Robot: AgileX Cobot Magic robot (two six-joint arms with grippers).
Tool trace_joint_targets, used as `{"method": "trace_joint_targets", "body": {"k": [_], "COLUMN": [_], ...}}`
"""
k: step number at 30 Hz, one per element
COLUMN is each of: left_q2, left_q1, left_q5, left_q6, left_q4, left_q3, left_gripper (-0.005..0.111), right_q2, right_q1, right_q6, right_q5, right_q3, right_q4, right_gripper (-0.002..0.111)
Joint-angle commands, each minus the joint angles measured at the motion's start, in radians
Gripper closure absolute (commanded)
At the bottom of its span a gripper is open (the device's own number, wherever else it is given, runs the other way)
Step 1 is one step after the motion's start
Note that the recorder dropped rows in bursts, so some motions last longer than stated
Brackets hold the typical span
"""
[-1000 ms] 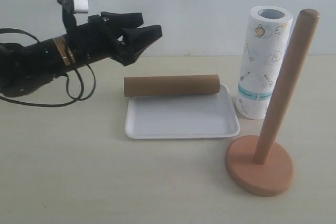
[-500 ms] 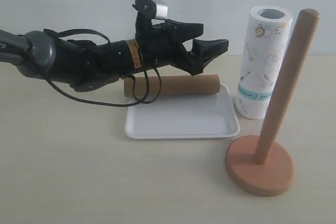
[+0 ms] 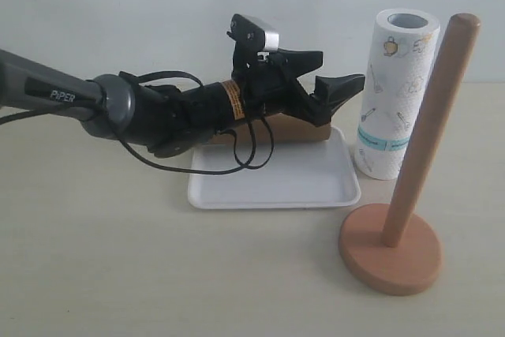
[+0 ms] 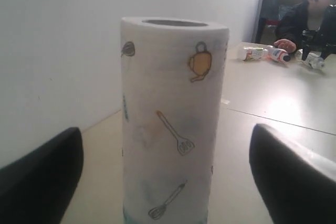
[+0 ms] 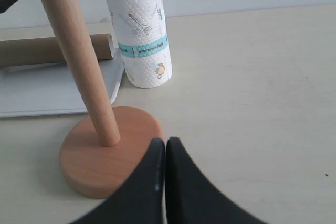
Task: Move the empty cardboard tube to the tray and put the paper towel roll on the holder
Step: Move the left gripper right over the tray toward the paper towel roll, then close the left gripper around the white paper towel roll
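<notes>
Left gripper [image 3: 342,67]: black fingers [image 4: 44,174] spread wide and holding nothing. It hangs above the tray's right end and points at the paper towel roll [image 3: 394,100]. In the left wrist view the roll sits centred between the two fingers, with a clear gap on each side and no contact.

Right gripper [image 5: 165,142]: smooth black fingers pressed together tip to tip with nothing between them. It sits well above the table [image 3: 118,274], away from the holder's base.

The paper towel roll is a thick white cylinder of embossed, dimpled paper. We see printed kitchenware on it (teapot, spatula, whisk), a teal band near the bottom and a hollow core open at the top. It stands upright on the table just beside the tray's right end, behind the holder, and it is not on the post.

The empty cardboard tube [image 5: 26,52] is plain matte brown and hollow. It lies on its side along the far edge of the tray [image 3: 272,201], and the left arm covers most of it in the exterior view. We cannot tell whether it rests on the rim or inside it.

The tray is shallow, white and smooth, a rectangle with rounded corners and a low rim.

The holder [image 3: 430,128] is light wood with a round flat base and a slim bare post with a rounded top. It stands near the tray's front right corner, apart from it.
</notes>
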Motion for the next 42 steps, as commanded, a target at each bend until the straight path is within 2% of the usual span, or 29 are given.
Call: {"method": "trace_joint_targets", "body": {"k": [1, 11, 17, 20, 25, 42], "left_q2": [0.039, 0.096, 0.131, 0.138, 0.141, 0.165], "left_q1": [-0.007, -0.030, -0.065, -0.075, -0.075, -0.075], "left_q5": [-0.016, -0.023, 0.148, 0.177, 0.180, 0.171], "left_q6": [-0.007, -0.053, -0.053, -0.056, -0.102, -0.104], "left_q4": [-0.017, -0.013, 0.010, 0.024, 0.024, 0.026], "left_q3": [-0.045, -0.145, -0.248, -0.280, -0.295, -0.327], "left_gripper": [0.026, 0.026, 0.026, 0.026, 0.026, 0.026], "right_q2": [-0.005, -0.005, -0.005, -0.005, -0.005, -0.005], "right_q1": [-0.007, -0.007, -0.007, -0.007, -0.007, -0.007], "right_q6": [-0.001, -0.001, -0.001, -0.001, -0.001, -0.001], "right_q5": [-0.005, -0.005, -0.005, -0.005, -0.005, -0.005], "right_q3": [-0.001, -0.001, -0.001, -0.001, -0.001, -0.001], "right_q4": [0.000, 0.000, 0.000, 0.000, 0.000, 0.000], "right_gripper": [0.108, 0.108, 0.108, 0.108, 0.108, 0.108]}}
